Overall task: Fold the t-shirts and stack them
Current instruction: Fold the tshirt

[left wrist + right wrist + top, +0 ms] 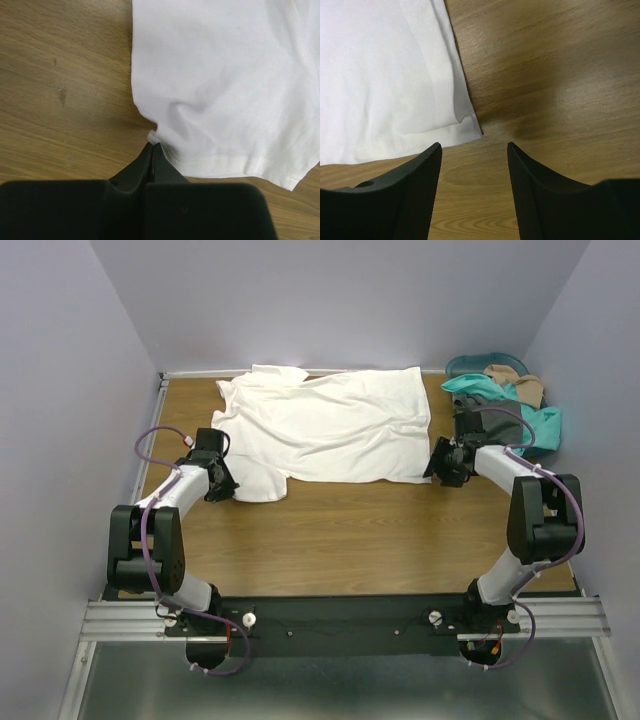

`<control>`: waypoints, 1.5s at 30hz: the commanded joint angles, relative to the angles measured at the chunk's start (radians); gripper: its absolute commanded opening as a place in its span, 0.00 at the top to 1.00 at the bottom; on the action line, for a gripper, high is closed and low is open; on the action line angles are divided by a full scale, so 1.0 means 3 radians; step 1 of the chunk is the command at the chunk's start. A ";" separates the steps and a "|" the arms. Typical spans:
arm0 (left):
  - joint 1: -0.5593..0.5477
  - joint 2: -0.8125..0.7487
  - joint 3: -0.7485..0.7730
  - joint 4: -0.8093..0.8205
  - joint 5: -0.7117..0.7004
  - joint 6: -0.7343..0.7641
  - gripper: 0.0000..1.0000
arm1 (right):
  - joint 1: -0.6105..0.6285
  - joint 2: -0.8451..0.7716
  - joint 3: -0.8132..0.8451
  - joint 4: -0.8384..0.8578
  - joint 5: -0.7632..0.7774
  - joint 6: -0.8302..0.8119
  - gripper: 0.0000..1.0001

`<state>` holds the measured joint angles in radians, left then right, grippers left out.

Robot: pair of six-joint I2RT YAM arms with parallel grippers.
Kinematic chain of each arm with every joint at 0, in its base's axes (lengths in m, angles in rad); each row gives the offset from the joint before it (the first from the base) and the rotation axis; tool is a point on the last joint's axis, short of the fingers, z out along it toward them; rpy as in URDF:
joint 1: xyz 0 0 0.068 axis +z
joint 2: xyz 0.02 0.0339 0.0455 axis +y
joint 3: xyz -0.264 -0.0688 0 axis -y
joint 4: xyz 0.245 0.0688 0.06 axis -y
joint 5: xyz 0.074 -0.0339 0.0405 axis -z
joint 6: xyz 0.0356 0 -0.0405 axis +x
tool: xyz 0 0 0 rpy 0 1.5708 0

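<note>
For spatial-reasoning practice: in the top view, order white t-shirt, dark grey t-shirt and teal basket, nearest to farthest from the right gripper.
1. white t-shirt, corner just left of the right gripper.
2. dark grey t-shirt, just behind.
3. teal basket, far right corner.

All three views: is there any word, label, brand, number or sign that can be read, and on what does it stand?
None can be read.
The white t-shirt shows plain fabric, with no print or tag in any view.
The heaped t-shirts and the basket show no lettering.
The left arm, the right arm and the table bear no legible marking.
</note>
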<state>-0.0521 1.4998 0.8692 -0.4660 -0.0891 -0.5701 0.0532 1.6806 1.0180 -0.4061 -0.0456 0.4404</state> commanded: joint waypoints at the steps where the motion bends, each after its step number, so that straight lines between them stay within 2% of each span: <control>1: 0.0035 -0.0070 0.0048 -0.0011 0.0077 -0.0012 1.00 | 0.0007 0.0104 -0.0003 -0.0022 -0.0011 -0.0082 0.40; 9: 0.0051 -0.0085 0.0053 0.0004 0.0103 -0.0032 1.00 | 0.0012 0.0309 0.0068 -0.0022 -0.0145 -0.0154 0.48; 12: 0.0056 -0.0106 0.0073 -0.0006 0.0097 -0.0043 1.00 | 0.0007 0.0370 0.0079 -0.0022 -0.0145 -0.0169 0.55; 14: 0.0061 -0.0131 0.0079 -0.0027 0.0097 -0.0043 1.00 | 0.0007 0.0406 0.0079 -0.0027 -0.0160 -0.0179 0.62; 17: 0.0081 -0.0187 0.0089 -0.0052 0.0108 -0.0048 1.00 | 0.0007 0.0442 0.0084 -0.0027 -0.0201 -0.0195 0.82; 18: 0.0092 -0.0198 0.0104 -0.0073 0.0108 -0.0043 1.00 | 0.0007 0.0437 0.0084 -0.0037 -0.0201 -0.0200 0.93; 20: 0.0107 -0.0228 0.0135 -0.0134 0.0133 -0.0043 1.00 | 0.0007 0.0376 0.0084 -0.0108 -0.0196 -0.0205 1.00; 31: 0.0128 -0.0724 0.0237 -0.0558 0.0184 -0.0140 1.00 | 0.0007 -0.0207 0.0094 -0.0951 -0.0073 -0.0108 1.00; 45: 0.0122 -0.1598 0.0099 -0.1136 0.0190 -0.0283 1.00 | 0.0007 -0.0739 -0.0115 -0.1520 -0.0007 0.0030 1.00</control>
<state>-0.0196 1.0767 0.9123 -0.7242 -0.0452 -0.6361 0.0532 1.5169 1.0077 -0.7712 -0.0822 0.4267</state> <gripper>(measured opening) 0.005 0.006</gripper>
